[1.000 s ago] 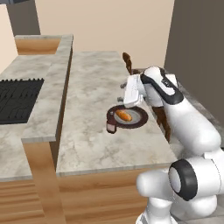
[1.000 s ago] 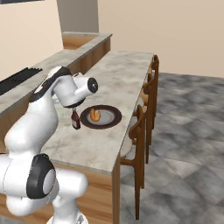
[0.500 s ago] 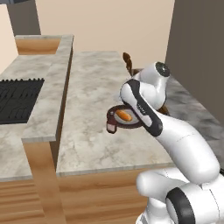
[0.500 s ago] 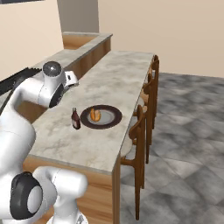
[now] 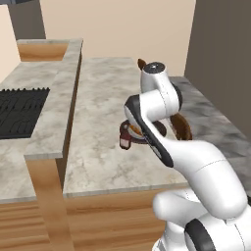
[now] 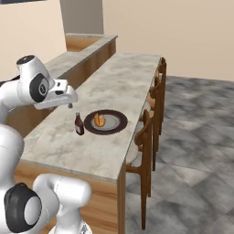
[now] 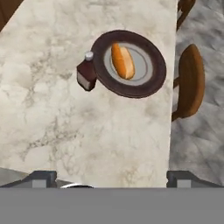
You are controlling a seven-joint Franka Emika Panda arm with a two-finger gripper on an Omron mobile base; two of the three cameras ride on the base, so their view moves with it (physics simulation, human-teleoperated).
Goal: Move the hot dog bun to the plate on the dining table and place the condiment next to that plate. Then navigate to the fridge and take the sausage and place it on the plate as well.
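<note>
Since a second ago the arm has swung up and away from the plate [image 6: 106, 122], and the gripper [image 6: 69, 101] now hangs released, jaws wide with nothing between them, above the tabletop [image 6: 123, 77] on the side of the plate away from the chairs [image 6: 145, 137]. The hot dog bun [image 7: 123, 61] lies on the plate; the condiment bottle [image 7: 86, 71] stands upright, touching or just beside the plate's rim. What remains is the fridge trip. The risk, as I judge it: the elbow sits close over the plate in the left base view, so a careless turn while driving off could clip the bottle and tip it
</note>
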